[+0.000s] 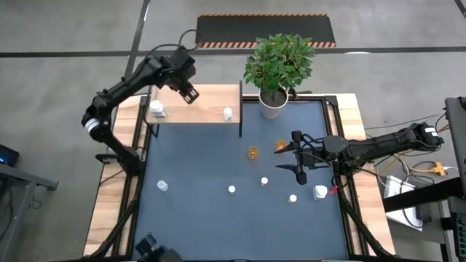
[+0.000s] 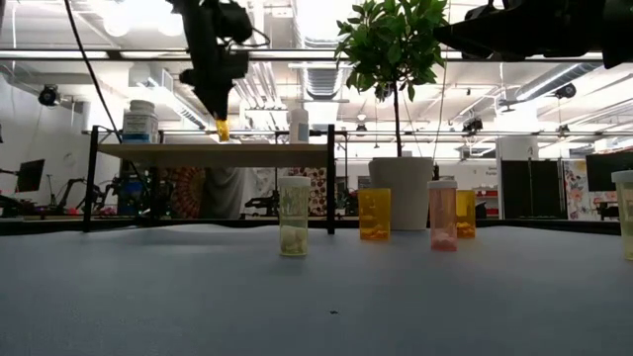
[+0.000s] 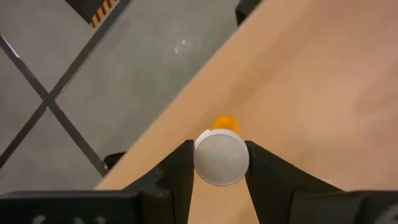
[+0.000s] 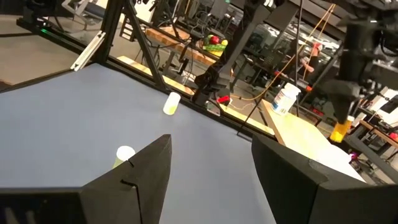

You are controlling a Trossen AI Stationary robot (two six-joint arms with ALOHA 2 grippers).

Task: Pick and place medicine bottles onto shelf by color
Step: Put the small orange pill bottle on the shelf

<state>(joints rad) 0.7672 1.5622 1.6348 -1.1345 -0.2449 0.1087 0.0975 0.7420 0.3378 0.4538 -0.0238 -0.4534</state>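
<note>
My left gripper is over the light wood shelf at the table's far left, shut on an orange medicine bottle with a white cap. Two white bottles stand on the board. Two orange bottles stand on the dark blue table. Several more bottles with white caps stand on the table nearer its front. My right gripper hangs open and level over the table's right part, with nothing between its fingers. My left gripper pinches the orange bottle by its white cap, one finger on each side of the cap. The fingers come from above, slanting down. The bottle hangs upright below them, its orange body just above the shelf board.
A potted plant in a white pot stands at the table's far edge, right of the shelf. One bottle stands upright near the table's front left. The shelf's black legs stand on the table.
</note>
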